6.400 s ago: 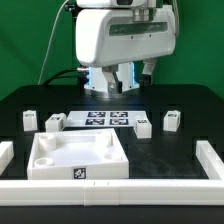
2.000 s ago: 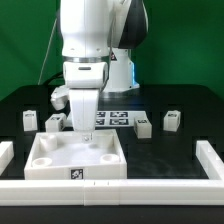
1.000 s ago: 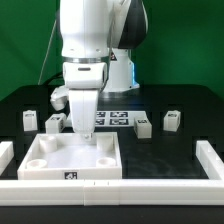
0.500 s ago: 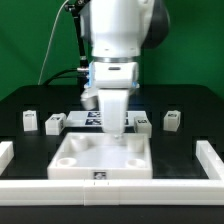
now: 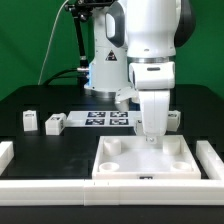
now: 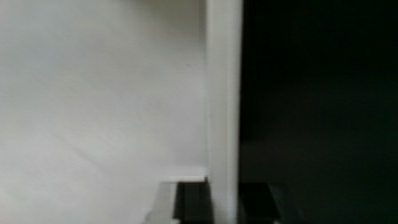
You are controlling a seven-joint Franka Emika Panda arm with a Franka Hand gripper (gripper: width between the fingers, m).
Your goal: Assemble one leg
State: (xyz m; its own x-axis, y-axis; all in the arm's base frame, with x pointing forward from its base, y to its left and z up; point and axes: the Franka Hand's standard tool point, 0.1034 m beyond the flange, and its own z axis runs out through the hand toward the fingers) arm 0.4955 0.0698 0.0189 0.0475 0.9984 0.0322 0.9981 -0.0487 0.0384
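Two small white legs (image 5: pixel 29 121) (image 5: pixel 54 124) with tags stand at the exterior view's left. A third leg (image 5: pixel 176 119) peeks out behind the arm on the right, and the fourth is partly hidden. My gripper (image 5: pixel 152 138) points down and is shut on the back wall of the large white square panel (image 5: pixel 120 165), which lies at the front right. In the wrist view the dark fingers (image 6: pixel 191 203) straddle the thin white panel wall (image 6: pixel 222 100), with my gripper (image 6: pixel 221 203) closed on it.
The marker board (image 5: pixel 105 118) lies behind the panel, left of the arm. White border bars run along the front (image 5: pixel 50 190), the left (image 5: pixel 5 152) and the right (image 5: pixel 211 158); the panel's right side is close to the right bar.
The gripper has slid to the exterior view's right, dragging the panel with it from the front left to the front right. The legs on the left have not moved.
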